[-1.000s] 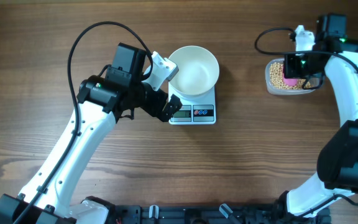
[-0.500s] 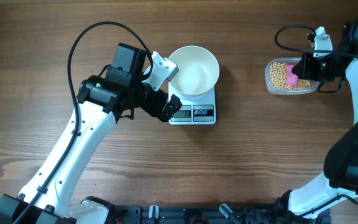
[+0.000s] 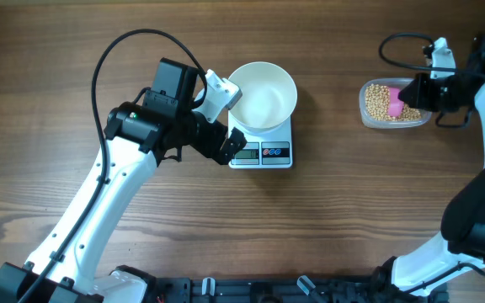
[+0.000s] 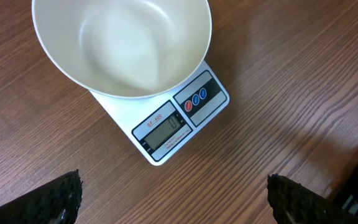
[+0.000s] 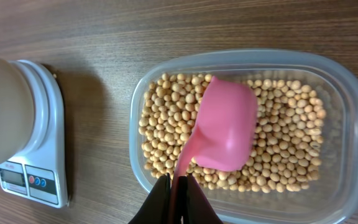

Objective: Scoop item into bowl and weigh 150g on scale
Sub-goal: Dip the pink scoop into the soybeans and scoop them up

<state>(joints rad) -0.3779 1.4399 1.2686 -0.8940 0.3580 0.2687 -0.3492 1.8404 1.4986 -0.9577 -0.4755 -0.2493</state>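
While scooping beans (image 5: 291, 155) right of scale (image 5: 45, 124), right gripper (image 5: 178, 186) clamped on scoop (image 5: 229, 134), left gripper (image 4: 176, 198) agape: dig, then carry level to bowl (image 4: 123, 50).

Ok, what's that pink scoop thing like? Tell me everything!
The scoop is smooth pink plastic, with a rounded cup and a thin handle. The right gripper is shut on the handle. The cup sits in among the tan beans inside the clear plastic tub. No beans show on it.
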